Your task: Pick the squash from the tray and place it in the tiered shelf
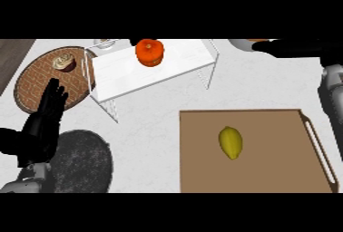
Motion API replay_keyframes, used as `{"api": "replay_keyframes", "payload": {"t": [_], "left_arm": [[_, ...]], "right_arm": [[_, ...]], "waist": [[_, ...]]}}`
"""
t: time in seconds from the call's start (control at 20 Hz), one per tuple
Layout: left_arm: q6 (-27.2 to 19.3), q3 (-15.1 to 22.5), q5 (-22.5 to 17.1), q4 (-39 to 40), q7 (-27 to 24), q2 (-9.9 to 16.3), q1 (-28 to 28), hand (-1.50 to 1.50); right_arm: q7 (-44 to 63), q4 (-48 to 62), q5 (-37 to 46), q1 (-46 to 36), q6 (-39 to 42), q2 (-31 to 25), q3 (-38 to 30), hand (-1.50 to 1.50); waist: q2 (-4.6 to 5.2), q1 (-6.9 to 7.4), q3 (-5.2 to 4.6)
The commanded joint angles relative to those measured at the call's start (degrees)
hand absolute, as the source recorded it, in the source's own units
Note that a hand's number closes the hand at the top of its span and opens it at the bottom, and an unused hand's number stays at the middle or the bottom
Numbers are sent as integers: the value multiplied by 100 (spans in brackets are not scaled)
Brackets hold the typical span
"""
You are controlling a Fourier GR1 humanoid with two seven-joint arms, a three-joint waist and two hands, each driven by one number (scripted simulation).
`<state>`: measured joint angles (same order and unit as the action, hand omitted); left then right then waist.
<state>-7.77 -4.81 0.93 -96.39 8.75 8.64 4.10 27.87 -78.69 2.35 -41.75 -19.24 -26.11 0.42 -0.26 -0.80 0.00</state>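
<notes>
A yellow squash (230, 142) lies lengthwise near the middle of the brown tray (268, 181) at the lower right. The white tiered shelf (134, 74) stands at the top centre, with an orange-red pepper (149, 52) on its top level. My left hand (44, 117) rests open at the left edge, fingers up, far from the tray. Reaching in from the right edge at the top right, beyond the tray's far corner, is my right hand (295, 47); its fingers are stretched leftward and hold nothing. Its grey forearm (331, 90) runs down the right edge.
A round brown patterned board (33, 86) with a small cupcake-like item (65, 62) lies left of the shelf. A dark speckled round plate (84, 161) sits at the lower left beside my left forearm. A pale rounded object (240, 44) shows at the top, by my right hand.
</notes>
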Motion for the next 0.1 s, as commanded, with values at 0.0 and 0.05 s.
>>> {"api": "replay_keyframes", "payload": {"t": [0.0, 0.05], "left_arm": [[23, -171, -89, 114, 141, 79, 253, 0], [-18, 239, 90, -668, 105, -182, -582, 0]], "right_arm": [[-389, -812, -380, 928, 496, -310, -391, -150], [17, -980, -419, 807, 525, -398, -497, -150]], "waist": [[11, 14, 1], [-1, 66, 1]]}}
